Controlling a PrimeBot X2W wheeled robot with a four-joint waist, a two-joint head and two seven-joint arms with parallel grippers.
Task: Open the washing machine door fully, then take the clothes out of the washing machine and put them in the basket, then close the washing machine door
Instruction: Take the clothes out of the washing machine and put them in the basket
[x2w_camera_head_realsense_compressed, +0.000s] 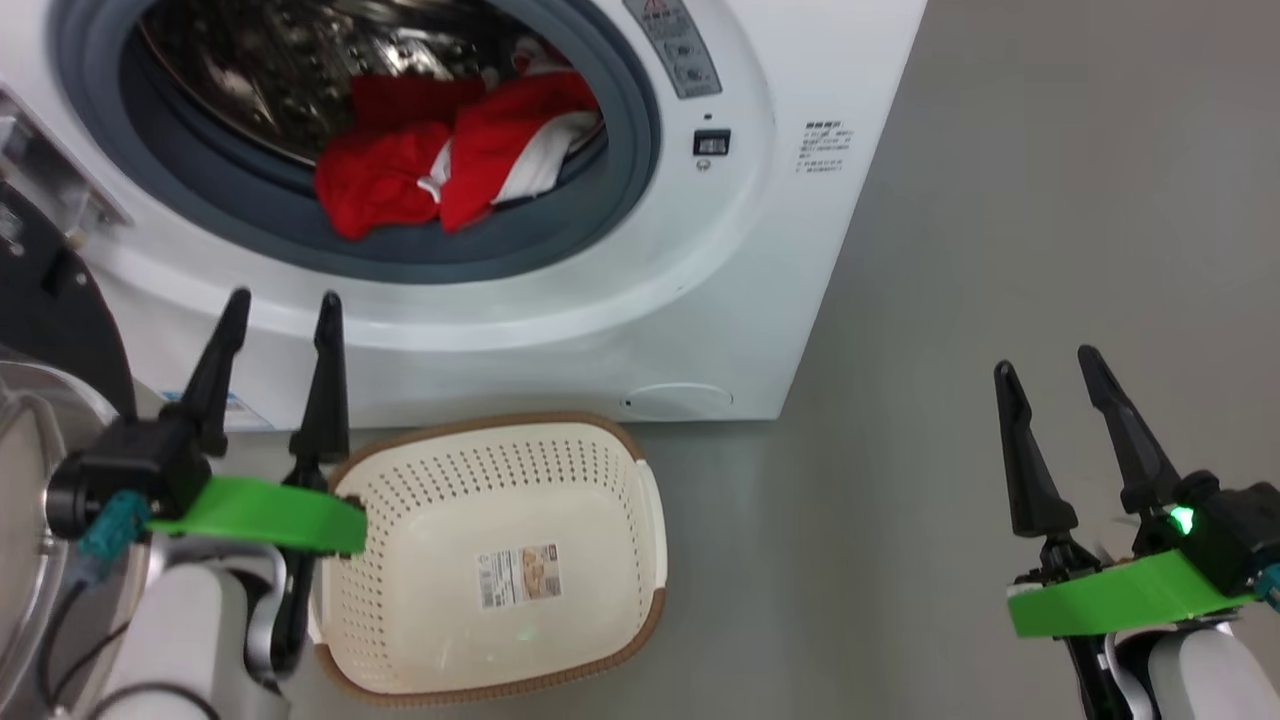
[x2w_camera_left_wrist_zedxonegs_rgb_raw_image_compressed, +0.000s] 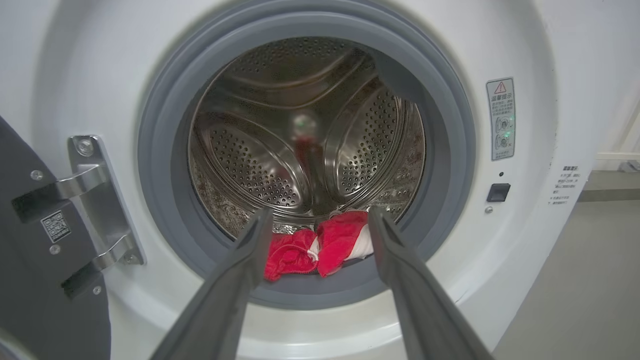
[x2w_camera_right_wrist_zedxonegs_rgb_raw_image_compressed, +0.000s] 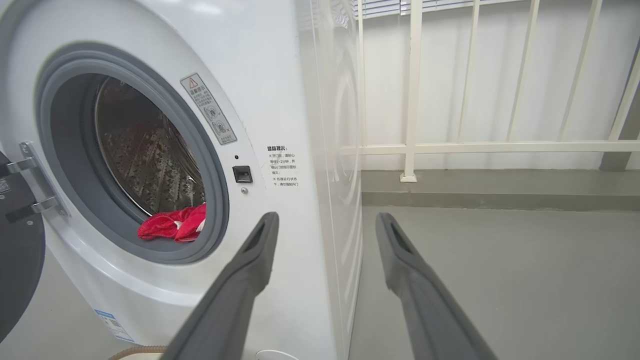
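Red clothes (x2w_camera_head_realsense_compressed: 450, 160) with some white on them lie in a heap at the front of the drum (x2w_camera_head_realsense_compressed: 250, 80), low down inside the washing machine (x2w_camera_head_realsense_compressed: 720, 300), and one bit hangs over the grey rubber ring (x2w_camera_head_realsense_compressed: 250, 230). The washing machine door (x2w_camera_head_realsense_compressed: 60, 310) is swung open at the left, with its dark rim and clear glass at the edge of the head view. The basket (x2w_camera_head_realsense_compressed: 480, 424) sits on the grey floor (x2w_camera_head_realsense_compressed: 950, 300) just in front of the washing machine, below the clothes, with a paper label (x2w_camera_head_realsense_compressed: 520, 575) stuck on its bottom. The left gripper (x2w_camera_head_realsense_compressed: 285, 298) is wide open and holds nothing; it hangs by the left end of the basket, and its fingers (x2w_camera_left_wrist_zedxonegs_rgb_raw_image_compressed: 235, 280) point toward the clothes. The right gripper (x2w_camera_head_realsense_compressed: 1045, 362) is wide open too, with nothing in it, off to the right above the floor, well apart from the basket.
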